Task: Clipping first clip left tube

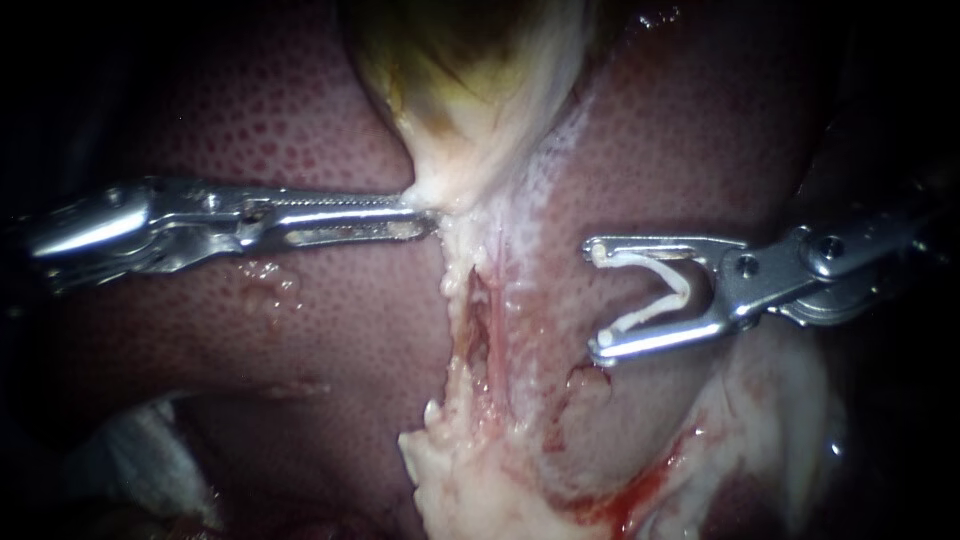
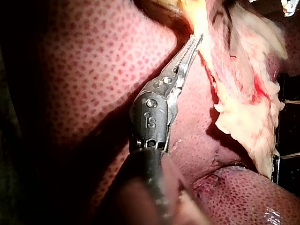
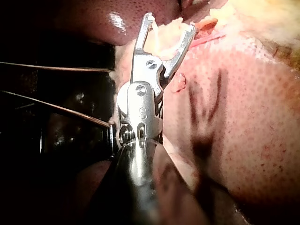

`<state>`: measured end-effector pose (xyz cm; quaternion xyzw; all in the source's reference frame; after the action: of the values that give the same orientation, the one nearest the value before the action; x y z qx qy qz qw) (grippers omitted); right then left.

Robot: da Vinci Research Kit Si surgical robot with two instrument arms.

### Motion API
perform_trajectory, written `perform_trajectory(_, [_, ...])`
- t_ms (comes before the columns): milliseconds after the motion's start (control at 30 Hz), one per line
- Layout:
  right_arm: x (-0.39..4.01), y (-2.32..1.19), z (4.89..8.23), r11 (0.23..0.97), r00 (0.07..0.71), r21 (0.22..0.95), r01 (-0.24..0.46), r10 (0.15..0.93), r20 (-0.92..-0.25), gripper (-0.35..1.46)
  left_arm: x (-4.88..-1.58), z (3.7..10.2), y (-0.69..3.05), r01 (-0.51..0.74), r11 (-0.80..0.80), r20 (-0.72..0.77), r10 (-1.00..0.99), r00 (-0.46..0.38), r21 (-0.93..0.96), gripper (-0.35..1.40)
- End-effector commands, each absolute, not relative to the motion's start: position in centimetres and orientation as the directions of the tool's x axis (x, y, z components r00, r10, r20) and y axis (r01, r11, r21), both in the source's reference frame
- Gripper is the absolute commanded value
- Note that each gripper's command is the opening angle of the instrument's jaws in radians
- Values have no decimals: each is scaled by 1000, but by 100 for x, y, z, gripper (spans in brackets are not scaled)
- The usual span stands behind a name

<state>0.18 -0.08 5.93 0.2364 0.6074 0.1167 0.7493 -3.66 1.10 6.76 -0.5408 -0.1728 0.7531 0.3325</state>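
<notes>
Closest to the endoscope lie the two instruments, above the tissue. My left instrument [image 1: 428,213] comes in level from the left. Its jaws are clamped together on the pale, narrow lower end of the gallbladder [image 1: 470,80], and the left wrist view shows their toothed tips reaching that pale tissue.

My right instrument [image 1: 598,300] enters from the right. Its jaws stand wide apart and point left, carrying a white V-shaped clip [image 1: 680,293] between them. One leg of the clip lies against each jaw, and its mouth is open toward the middle of the field. The right wrist view shows the same spread jaws [image 3: 169,23] just short of a pale ridge of tissue.

Beneath and between the two tips, a strip of whitish, stripped tissue runs downward from the gallbladder's end. A thin reddish tube [image 1: 495,305] runs along this strip beside a darker groove. The clip's mouth is near this tube, on its right, but apart from it, with neither leg touching it. I cannot tell whether this is the left tube.

Lower down, the strip widens into lumpy pale fat [image 1: 470,480] with a smear of blood on its right edge.

Behind all this, the mottled red liver [image 1: 330,330] spreads to both sides. Farthest back, the yellow-green gallbladder rises out of view.
</notes>
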Motion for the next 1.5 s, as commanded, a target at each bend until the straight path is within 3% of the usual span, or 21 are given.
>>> perform_trajectory(33, [18,-8,593,861,235,496,112,462,-855,60,-366,676,110,-313,-719,-700,687,-194,-620,-35])
perform_trajectory(300, [18,-8,594,860,234,496,115,462,-855,60,-354,658,113,-306,-716,-695,692,-193,-627,-35])
perform_trajectory(700, [20,-10,598,860,234,495,120,460,-856,60,-293,594,151,-355,-713,-718,681,-143,-605,-35])
perform_trajectory(1033, [33,-20,610,848,235,515,125,479,-846,59,-285,597,153,-359,-712,-719,681,-140,-604,-35])
perform_trajectory(1500, [122,-71,705,780,262,612,128,568,-780,59,-287,593,150,-362,-711,-718,681,-140,-603,-35])
